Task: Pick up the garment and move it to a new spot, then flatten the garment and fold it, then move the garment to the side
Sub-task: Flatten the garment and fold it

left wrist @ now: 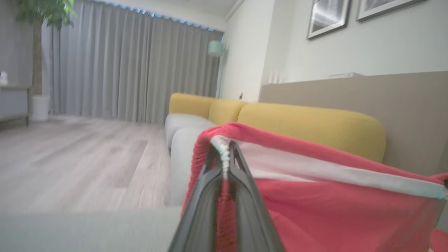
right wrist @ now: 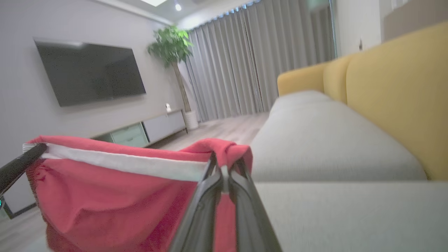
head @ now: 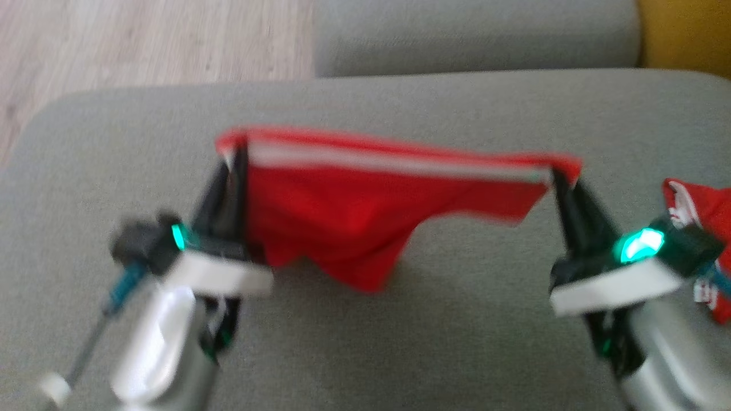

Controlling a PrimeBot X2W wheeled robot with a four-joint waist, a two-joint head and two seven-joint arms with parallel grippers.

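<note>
Grey sofa seat (head: pixel 400 342) spreads wide under both arms. Its rounded left edge drops to the wood floor (head: pixel 143 45). Red garment (head: pixel 342 217) hangs over the seat, stretched between the grippers, with a white band along the top and the bottom sagging to a point. Forearms come up from the lower corners, fingers tilted up. Left gripper (head: pixel 237 154) is pinched onto the garment's left top corner, right gripper (head: pixel 557 174) onto the right one. Another red cloth (head: pixel 702 211) lies beside the right wrist.

The garment (head: pixel 342 222) is red with a white band along its top edge. The sofa seat (head: pixel 457 319) is grey, its backrest (left wrist: pixel 315 126) mustard yellow. The floor (head: pixel 143 40) is pale wood-grain; the curtains (left wrist: pixel 122 70) are grey.
</note>
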